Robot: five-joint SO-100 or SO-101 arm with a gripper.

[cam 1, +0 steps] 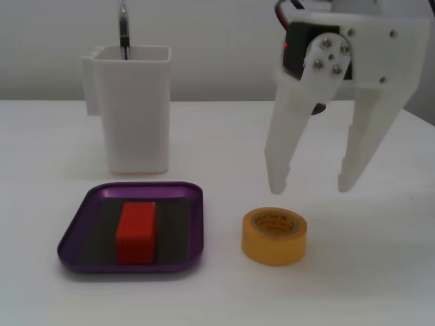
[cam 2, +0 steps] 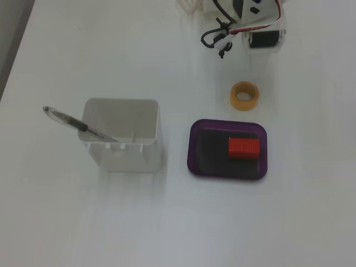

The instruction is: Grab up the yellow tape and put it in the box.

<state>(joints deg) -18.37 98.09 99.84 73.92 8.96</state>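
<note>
Hand (cam 1: 311,185) spread wide, fingertips pointing down, empty. Yellow tape (cam 1: 274,236) lies flat on table, hole up, just below and slightly left of fingertips in this fixed view, right of the box (cam 1: 193,224).

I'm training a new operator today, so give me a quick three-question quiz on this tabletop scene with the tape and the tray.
1. True or false: the tape already lies in the tray.
2. Multiple choice: what sits in the tray? A) a pen B) a red block C) nothing
3. Short answer: is the gripper open or shut, and is it touching the tape?

Key
1. False. The tape lies on the table beside the tray.
2. B. The pen stands in the white holder.
3. Open; its fingers point down, hanging above the tape and a little off-centre in the low fixed view, without touching it.
</note>
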